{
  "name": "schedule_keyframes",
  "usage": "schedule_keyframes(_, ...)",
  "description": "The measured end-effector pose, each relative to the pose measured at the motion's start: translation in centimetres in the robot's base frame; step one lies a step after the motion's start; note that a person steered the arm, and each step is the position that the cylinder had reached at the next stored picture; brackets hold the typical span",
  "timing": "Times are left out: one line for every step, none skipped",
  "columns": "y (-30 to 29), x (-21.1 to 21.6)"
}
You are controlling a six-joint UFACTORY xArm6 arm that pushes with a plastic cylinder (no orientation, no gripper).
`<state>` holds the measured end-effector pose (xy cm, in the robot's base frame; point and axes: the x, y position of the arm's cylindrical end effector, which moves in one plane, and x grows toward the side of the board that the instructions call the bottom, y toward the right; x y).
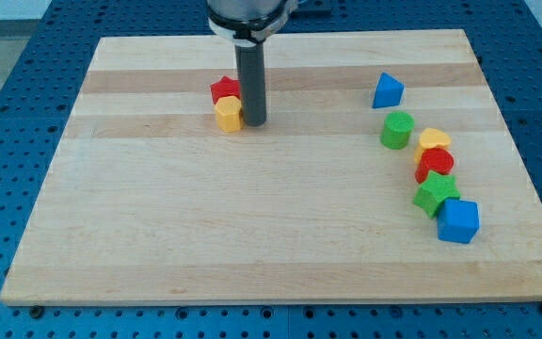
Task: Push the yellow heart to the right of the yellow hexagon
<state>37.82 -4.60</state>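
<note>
The yellow hexagon lies at the board's upper middle-left, touching a red block just above it. My tip stands right against the hexagon's right side. The yellow heart lies far to the view's right, partly covered by a red round block below it and just right of a green cylinder.
A blue triangular block lies at the upper right. Below the red round block lie a green star-shaped block and a blue cube, in a curved row. The wooden board rests on a blue table.
</note>
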Motion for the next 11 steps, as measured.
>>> schedule_keyframes(0.2,0.0)
schedule_keyframes(3.9,0.0)
schedule_keyframes(7.3,0.0)
schedule_keyframes(11.5,0.0)
schedule_keyframes(14.7,0.0)
schedule_keyframes(16.8,0.0)
schedule_keyframes(18.8,0.0)
schedule_keyframes(22.8,0.0)
schedule_keyframes(26.2,0.0)
schedule_keyframes(27.8,0.0)
schedule_keyframes(29.3,1.3)
